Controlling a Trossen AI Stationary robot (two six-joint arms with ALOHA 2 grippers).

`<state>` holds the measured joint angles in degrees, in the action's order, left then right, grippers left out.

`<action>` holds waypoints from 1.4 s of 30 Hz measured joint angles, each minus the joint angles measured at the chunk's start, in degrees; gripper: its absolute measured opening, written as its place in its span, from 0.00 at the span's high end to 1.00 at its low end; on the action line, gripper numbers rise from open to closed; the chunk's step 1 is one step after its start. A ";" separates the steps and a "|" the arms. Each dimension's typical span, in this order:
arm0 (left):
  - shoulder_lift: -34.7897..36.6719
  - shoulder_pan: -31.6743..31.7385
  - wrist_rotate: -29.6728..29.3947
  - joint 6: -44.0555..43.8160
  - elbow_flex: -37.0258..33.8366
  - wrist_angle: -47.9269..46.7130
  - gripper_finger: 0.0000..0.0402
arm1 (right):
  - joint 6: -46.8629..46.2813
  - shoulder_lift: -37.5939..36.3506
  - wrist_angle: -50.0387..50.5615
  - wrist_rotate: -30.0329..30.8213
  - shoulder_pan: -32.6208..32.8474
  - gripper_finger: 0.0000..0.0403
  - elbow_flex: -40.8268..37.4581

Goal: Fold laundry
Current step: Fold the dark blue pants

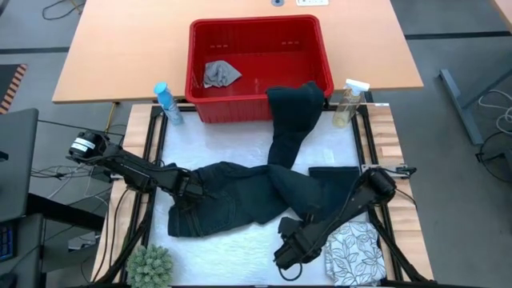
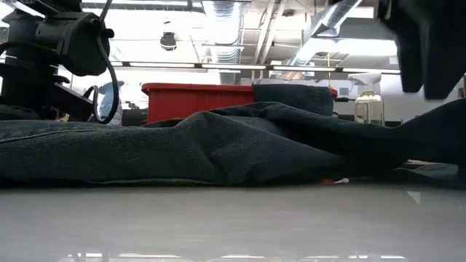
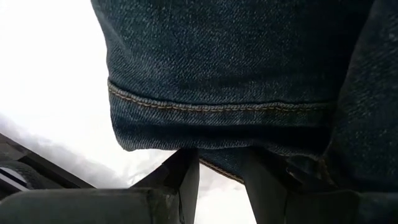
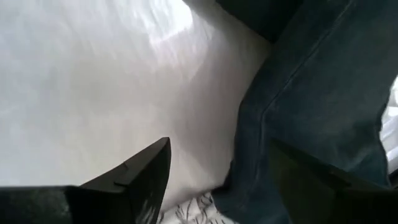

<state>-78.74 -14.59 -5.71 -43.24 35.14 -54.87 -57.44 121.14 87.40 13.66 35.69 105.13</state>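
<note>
We are barely begun: the jeans (image 1: 248,196) sprawl unfolded by the red basket (image 1: 258,60), left claw (image 3: 217,171) at their edge, right claw (image 4: 217,180) spread empty beside them.

Hidden, cropped and unreadable parts

In the high view the right gripper (image 1: 290,250) sits dark over the jeans (image 1: 240,200), its fingers too small to make out; the jeans cover the left gripper (image 1: 186,190) tips at the waistband, and one leg hangs into the red basket (image 1: 197,48), its end hidden behind the wall. The leaf-print cloth (image 1: 352,254) and the small plant (image 1: 150,266) are cut by the near edge. The grey cloth (image 1: 220,74) is too crumpled to identify. In the low view the jeans hide the basket's base, and the right arm is cropped at the top right. Bottle (image 1: 167,102) labels are unreadable.
</note>
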 joint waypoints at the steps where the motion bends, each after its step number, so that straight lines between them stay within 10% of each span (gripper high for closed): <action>1: 0.02 0.00 0.48 0.06 0.00 -0.02 0.74 | -0.37 0.00 -0.44 0.27 0.00 0.28 -0.97; 11: 0.02 0.00 0.95 2.07 0.00 -1.13 0.73 | -11.10 0.13 -0.09 1.26 -1.01 0.32 -10.35; 19: 0.02 0.00 0.10 2.05 0.00 -1.22 0.73 | -2.64 -0.89 2.68 -0.60 -3.52 0.93 -7.62; 42: -0.07 -0.02 -2.05 1.16 -0.09 -5.28 0.73 | 26.98 -34.86 2.60 3.63 -32.50 0.94 1.10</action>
<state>-78.81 -14.61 -7.76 -42.07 35.05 -60.15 -30.46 86.28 90.00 17.29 3.19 106.24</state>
